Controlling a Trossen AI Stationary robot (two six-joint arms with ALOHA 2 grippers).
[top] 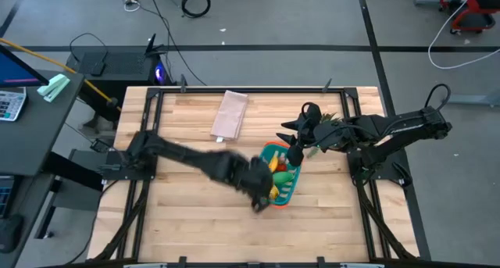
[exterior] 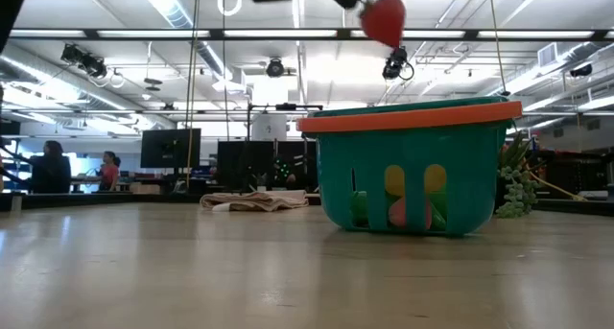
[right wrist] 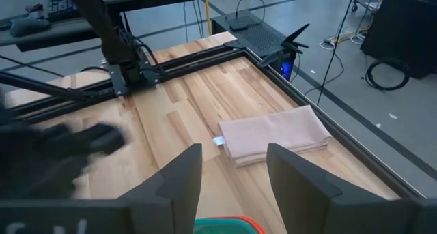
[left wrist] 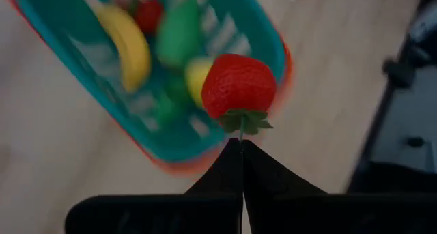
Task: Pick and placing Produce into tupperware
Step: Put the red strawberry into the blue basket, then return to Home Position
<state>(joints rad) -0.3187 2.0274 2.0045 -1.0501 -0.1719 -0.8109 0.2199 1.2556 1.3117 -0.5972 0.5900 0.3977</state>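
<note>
- Left gripper [left wrist: 242, 147] is pinching a red strawberry [left wrist: 239, 84] by its stem above the teal basket [left wrist: 225, 135].
- Right gripper [right wrist: 232, 167] is hovering at the basket's far right rim, fingers apart, grasping nothing.

Red strawberry [left wrist: 239, 85], teal basket [left wrist: 82, 46]

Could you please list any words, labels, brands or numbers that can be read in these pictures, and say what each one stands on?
No text can be read in any view.
The calculator at the high view's left edge has keys too small to read.
The teal basket, the folded cloth and the strawberry carry no visible lettering.
</note>
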